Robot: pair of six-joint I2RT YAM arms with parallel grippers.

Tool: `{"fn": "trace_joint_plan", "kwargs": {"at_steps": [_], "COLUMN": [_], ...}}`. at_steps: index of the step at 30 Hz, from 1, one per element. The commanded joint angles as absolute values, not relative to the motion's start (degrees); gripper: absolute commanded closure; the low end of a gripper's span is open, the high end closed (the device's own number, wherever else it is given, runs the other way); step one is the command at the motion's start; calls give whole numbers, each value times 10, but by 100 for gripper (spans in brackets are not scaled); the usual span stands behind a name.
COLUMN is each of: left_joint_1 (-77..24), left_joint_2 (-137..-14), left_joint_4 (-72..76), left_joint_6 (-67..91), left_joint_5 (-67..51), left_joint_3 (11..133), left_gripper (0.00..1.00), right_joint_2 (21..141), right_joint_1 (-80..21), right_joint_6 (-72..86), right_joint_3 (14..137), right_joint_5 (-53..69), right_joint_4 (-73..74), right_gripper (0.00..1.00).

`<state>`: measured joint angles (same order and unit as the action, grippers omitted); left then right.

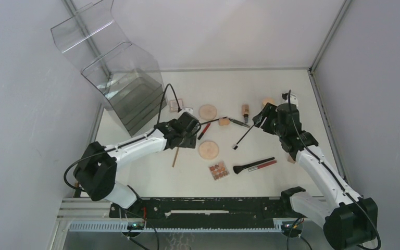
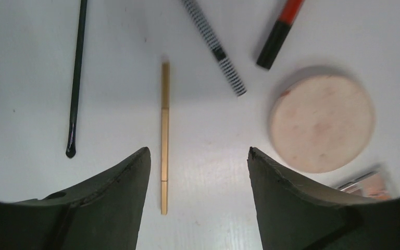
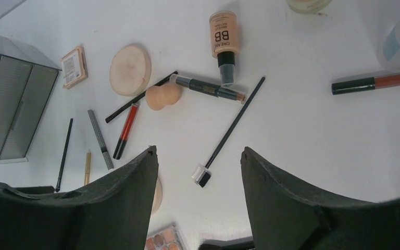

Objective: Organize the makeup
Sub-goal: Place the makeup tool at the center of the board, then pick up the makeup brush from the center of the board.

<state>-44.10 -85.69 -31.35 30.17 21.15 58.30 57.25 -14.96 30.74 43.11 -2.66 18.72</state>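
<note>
White worktop [image 1: 151, 177], cluttered; left hand [image 2: 198, 156] spread, empty, over thin gold pencil [image 2: 164, 135] lying off-centre: closing may nudge or roll it away; right hand [image 3: 198, 151] spread, empty.

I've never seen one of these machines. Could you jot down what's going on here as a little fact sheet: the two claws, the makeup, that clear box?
Left gripper: open, holding nothing, hovers over a gold pencil lying flat
Right gripper: open, holding nothing, above a thin black brush
Loose on the table: round powder disc, BB cream bottle, beige sponge, eyeshadow palette, among others
Clear organizer: stands at the table's far left
</note>
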Motion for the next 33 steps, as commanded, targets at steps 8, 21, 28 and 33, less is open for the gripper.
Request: {"fn": "trace_joint_plan", "kwargs": {"at_steps": [8,21,28,33], "left_joint_1": [-419,-401,-401,-401], "left_joint_2": [-838,-908,-876,-800], "left_joint_4": [-289,-229,-257,-315], "left_joint_6": [377,395,389,328], "left_joint_5": [198,171,208,253], "left_joint_3": [494,435,453,498], "left_gripper": [23,56,95,100], "right_joint_2": [593,612,606,608], "right_joint_1": [-147,-147,-147,-147], "right_joint_6": [313,326,324,325], "right_joint_3": [435,435,435,435], "right_joint_5": [-3,15,15,14], "right_joint_4": [147,139,134,133], "right_gripper": [33,34,34,34]}}
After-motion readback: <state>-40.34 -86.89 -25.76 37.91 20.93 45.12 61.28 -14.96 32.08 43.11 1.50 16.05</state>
